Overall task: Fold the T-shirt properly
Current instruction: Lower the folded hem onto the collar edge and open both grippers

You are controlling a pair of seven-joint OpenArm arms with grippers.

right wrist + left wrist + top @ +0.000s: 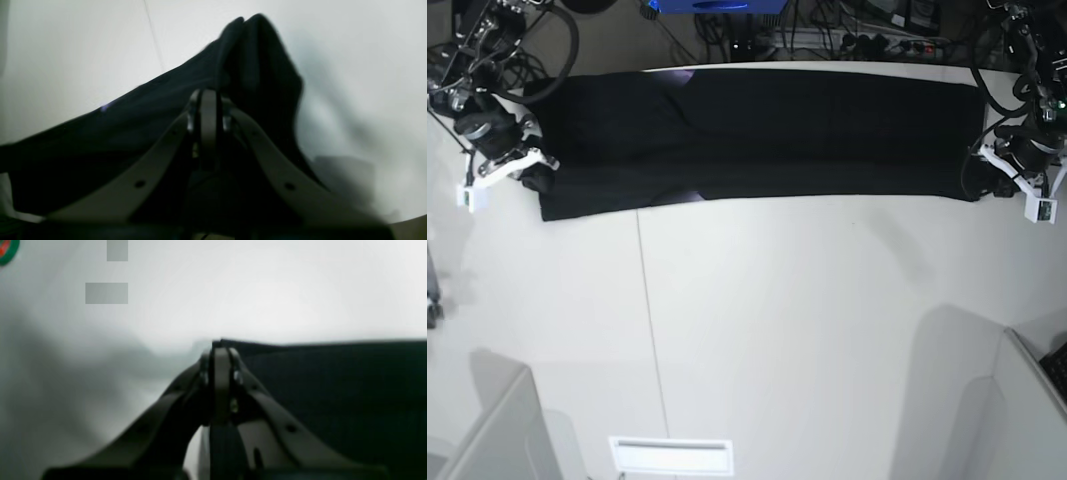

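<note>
Across the white table (757, 300), both end effectors pinch the stretched T-shirt (757, 130); cables (827, 35) lie behind.

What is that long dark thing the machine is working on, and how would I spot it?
Look to the far edge of the big white table. The T-shirt lies there as a long black band between the two arms, the only dark cloth on the pale surface.

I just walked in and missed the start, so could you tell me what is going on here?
The two-armed robot is folding a black T-shirt, now a long band stretched across the far side of the white table. The left claw is shut on one end and the right claw on the other, holding it taut between them.
</note>
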